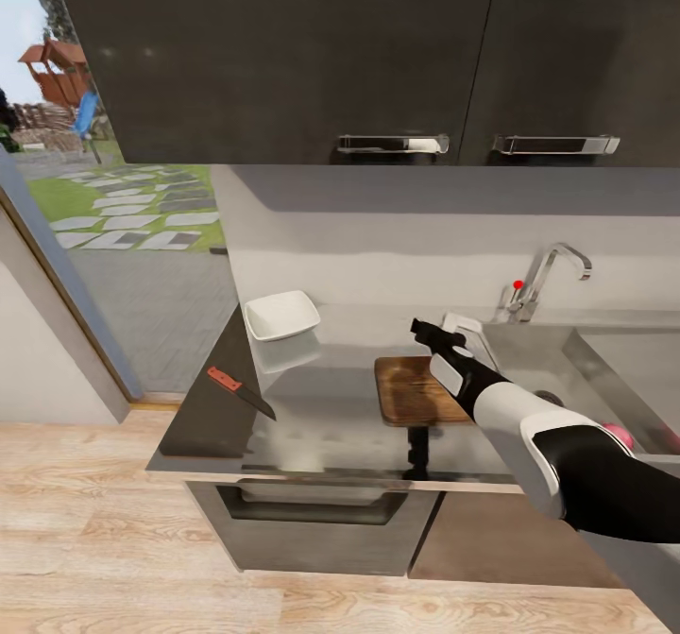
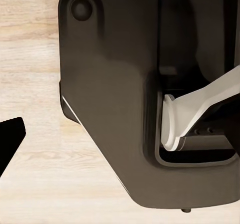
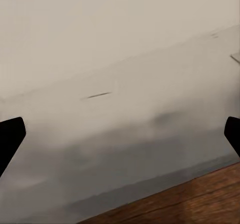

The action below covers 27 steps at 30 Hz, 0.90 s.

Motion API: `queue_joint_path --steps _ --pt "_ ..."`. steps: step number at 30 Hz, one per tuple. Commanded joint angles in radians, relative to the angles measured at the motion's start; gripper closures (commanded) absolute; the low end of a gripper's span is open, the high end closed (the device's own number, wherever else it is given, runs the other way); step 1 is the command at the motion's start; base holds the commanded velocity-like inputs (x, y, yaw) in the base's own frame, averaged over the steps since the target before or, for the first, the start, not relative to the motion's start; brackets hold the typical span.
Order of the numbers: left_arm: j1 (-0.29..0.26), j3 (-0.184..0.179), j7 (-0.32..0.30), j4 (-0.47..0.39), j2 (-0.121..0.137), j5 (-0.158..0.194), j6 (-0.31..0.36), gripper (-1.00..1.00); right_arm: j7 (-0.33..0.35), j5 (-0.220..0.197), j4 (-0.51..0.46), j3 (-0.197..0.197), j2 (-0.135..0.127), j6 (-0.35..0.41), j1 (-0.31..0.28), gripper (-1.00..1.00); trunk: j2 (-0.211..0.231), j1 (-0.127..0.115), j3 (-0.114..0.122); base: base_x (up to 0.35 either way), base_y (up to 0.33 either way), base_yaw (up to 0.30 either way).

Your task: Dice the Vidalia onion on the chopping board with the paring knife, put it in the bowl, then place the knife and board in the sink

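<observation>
Onion (image 1: 619,434) sits pink in the sink (image 1: 604,355), half hidden by the right arm. Right gripper (image 1: 425,330) — jaws spread, empty — hovers over the board (image 1: 411,393) beside the sink; a blind reach could miss.

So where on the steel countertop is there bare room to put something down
Free: the grey steel countertop between the red-handled paring knife and the dark brown wooden chopping board, in front of the white squarish bowl. Crowded: the board's sink side, where the right arm reaches.

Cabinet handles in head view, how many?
3. Two on the dark upper cabinets: left handle above the chopping board, right handle above the tap. Left lower cabinet front shows a recessed one from here.
</observation>
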Motion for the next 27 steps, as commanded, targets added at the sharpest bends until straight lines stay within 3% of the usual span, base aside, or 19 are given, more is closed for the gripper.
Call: queue_joint_path --steps 1,10,27 --pt "0.0 -0.002 -0.001 -0.001 0.0 0.005 -0.001 -1.0 -0.001 -0.005 0.001 0.009 0.0 -0.003 -0.001 -1.0 -0.002 0.001 -0.002 0.0 0.0 0.0" --pt "0.0 -0.002 -0.001 0.004 0.0 0.004 -0.002 -1.0 0.002 0.001 0.004 0.008 0.001 -0.003 -0.001 -1.0 -0.002 0.001 -0.002 -0.044 0.0 0.0" --pt "0.0 -0.002 -0.001 0.016 0.0 0.004 -0.003 -1.0 0.003 0.006 0.017 0.009 0.006 -0.003 -0.001 -1.0 -0.002 0.001 -0.002 -0.311 0.0 0.0"
